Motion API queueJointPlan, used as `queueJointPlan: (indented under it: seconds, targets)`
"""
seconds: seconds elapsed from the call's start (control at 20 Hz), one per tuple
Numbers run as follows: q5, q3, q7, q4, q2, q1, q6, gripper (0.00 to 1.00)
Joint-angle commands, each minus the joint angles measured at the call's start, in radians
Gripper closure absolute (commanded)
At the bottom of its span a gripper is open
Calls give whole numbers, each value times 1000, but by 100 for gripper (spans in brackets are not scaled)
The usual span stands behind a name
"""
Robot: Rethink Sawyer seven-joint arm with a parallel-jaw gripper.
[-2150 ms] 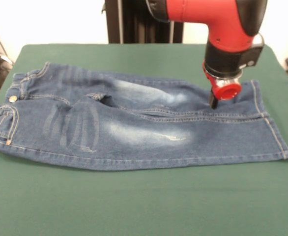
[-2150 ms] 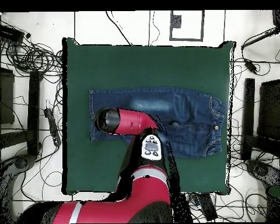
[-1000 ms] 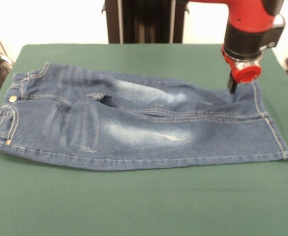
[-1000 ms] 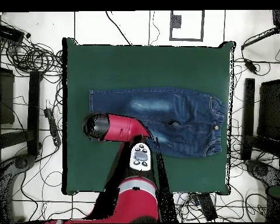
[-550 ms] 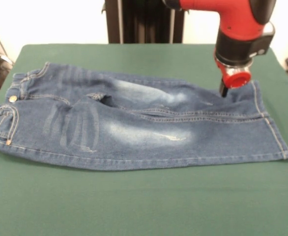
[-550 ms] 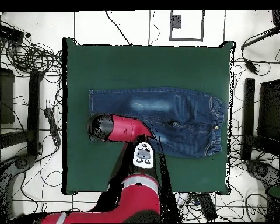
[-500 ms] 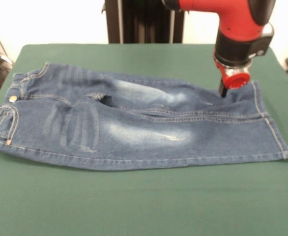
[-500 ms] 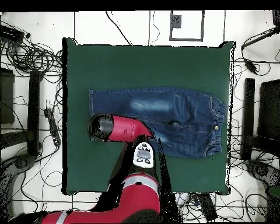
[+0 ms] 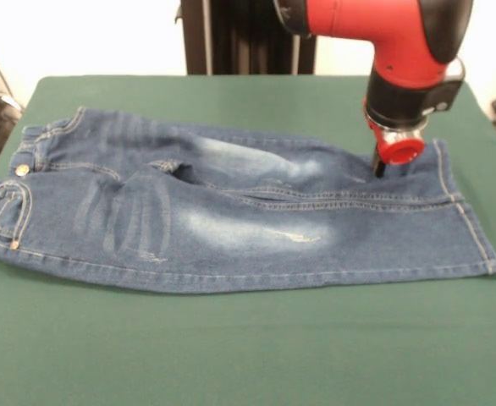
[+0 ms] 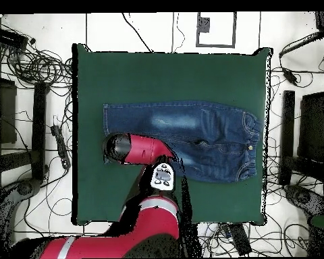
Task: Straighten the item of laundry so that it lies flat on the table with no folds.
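Observation:
The item of laundry point(image 9: 231, 216), a small pair of blue jeans with whitish faded patches, lies spread on the green table point(image 9: 248, 347). In the front view its waistband is at the left and its hems at the right. A small crease sits at the crotch point(image 9: 168, 165). My gripper point(image 9: 379, 167) hangs under the red wrist, just over or touching the far leg near its hem. In the overhead view the jeans point(image 10: 192, 131) lie across the table's middle, and the arm's head point(image 10: 121, 148) covers the gripper and the near-left corner of the cloth.
Bare green table point(image 10: 171, 74) surrounds the jeans on all sides in the overhead view. Cables and dark equipment point(image 10: 30, 61) lie on the floor beyond the table's edges. The red arm point(image 10: 151, 202) reaches over the table's near edge.
Over the last second the gripper has moved a little over the far leg, near its hem. The jeans have not shifted.

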Motion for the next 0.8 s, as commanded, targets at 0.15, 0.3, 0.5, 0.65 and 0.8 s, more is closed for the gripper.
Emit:
queueJointPlan:
  seconds: [0.15, 0.3, 0.5, 0.65, 0.8]
  targets:
    - [114, 52, 207, -19, 120, 77, -129, 100]
    - [140, 54, 211, -1, 98, 89, -113, 100]
    - [171, 63, 210, 43, 39, 95, -76, 100]
    - [194, 69, 212, 84, -21, 100, -38, 100]
    - [217, 72, 209, 117, -70, 104, -12, 100]
